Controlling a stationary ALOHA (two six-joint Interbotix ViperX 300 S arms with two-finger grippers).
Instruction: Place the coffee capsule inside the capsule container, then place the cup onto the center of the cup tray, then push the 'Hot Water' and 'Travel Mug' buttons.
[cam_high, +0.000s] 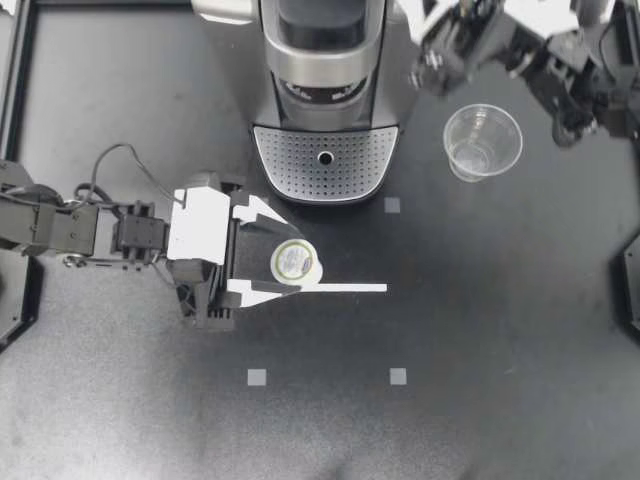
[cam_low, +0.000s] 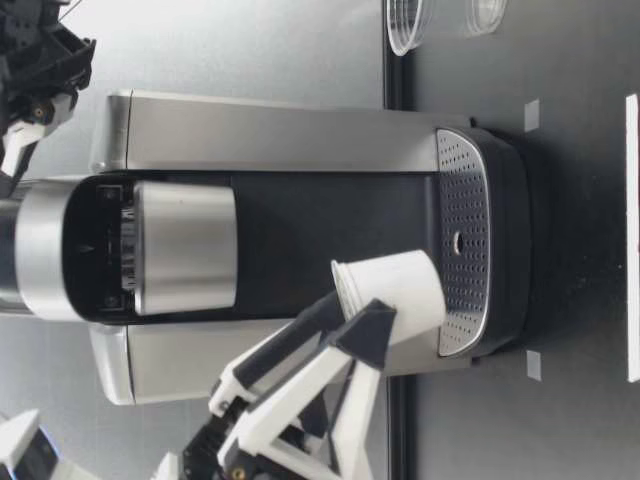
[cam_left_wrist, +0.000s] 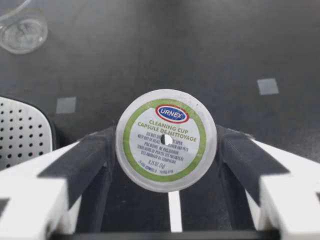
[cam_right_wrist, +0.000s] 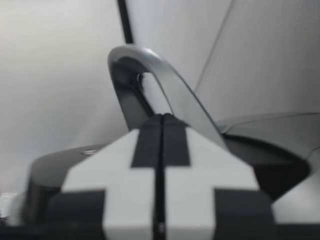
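Observation:
My left gripper (cam_high: 276, 256) is shut on a white coffee capsule (cam_high: 296, 262) with a green-ringed lid, held upright above the table in front of the coffee machine (cam_high: 325, 60). In the left wrist view the capsule (cam_left_wrist: 166, 140) sits between both dark pads (cam_left_wrist: 82, 162). In the low view the capsule (cam_low: 395, 288) hangs higher than the drip tray (cam_low: 462, 250). A clear plastic cup (cam_high: 483, 142) stands right of the perforated cup tray (cam_high: 325, 160). My right gripper (cam_high: 432, 62) is shut and empty beside the machine's top; the silver handle (cam_right_wrist: 150, 85) curves just ahead of it (cam_right_wrist: 161, 122).
A white tape strip (cam_high: 340, 288) lies on the dark table under the capsule. Small grey square markers (cam_high: 257, 377) (cam_high: 398, 376) (cam_high: 392, 205) dot the table. The machine's brew head (cam_low: 180, 250) overhangs the tray. The cup (cam_left_wrist: 22, 32) shows beyond the left gripper.

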